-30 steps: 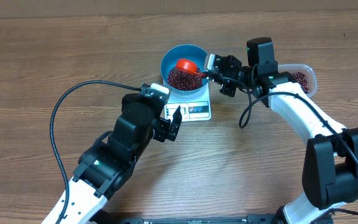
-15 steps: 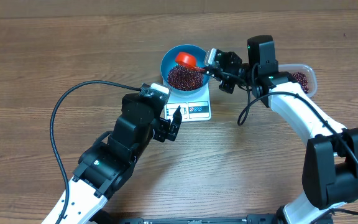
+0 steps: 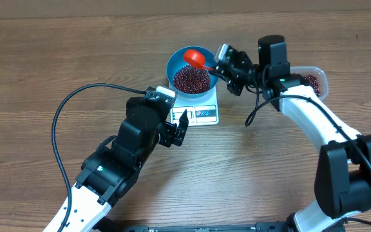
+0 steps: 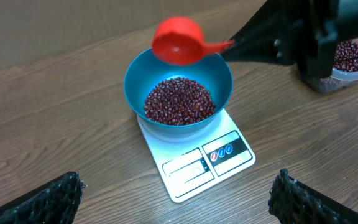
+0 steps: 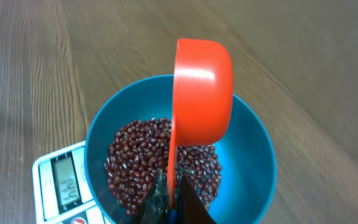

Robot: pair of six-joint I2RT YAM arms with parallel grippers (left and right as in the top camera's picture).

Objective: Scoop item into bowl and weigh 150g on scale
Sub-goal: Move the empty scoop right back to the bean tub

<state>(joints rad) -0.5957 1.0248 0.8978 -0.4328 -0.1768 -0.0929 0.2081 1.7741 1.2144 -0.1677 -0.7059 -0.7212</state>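
**A:** Your right jaws, quick: what are they doing?

**B:** You're clenching them on the thin handle of the red scoop. You're holding the cup tipped on its side above the blue bowl, and I'm seeing no beans in it.

**A:** And the beans?

**B:** Most of the beans are sitting in a loose heap in that bowl, which is resting on the white scale. More are lying in the clear tub by your right arm. The display is too small to read.

**A:** How are they handling?

**B:** I'm judging them light, hard and smooth. They're rolling stock, so you're not pinching them, you're moving them by the scoop. It's looking like stiff, light plastic, and that narrow handle is likely wanting to twist, so you're gripping it square. The bowl is looking slick and light, so you're staying off its rim or you're upsetting the reading.

**A:** Left side?

**B:** Your left jaws are gaping wide, holding nothing, hovering over the bench near the scale's button end.
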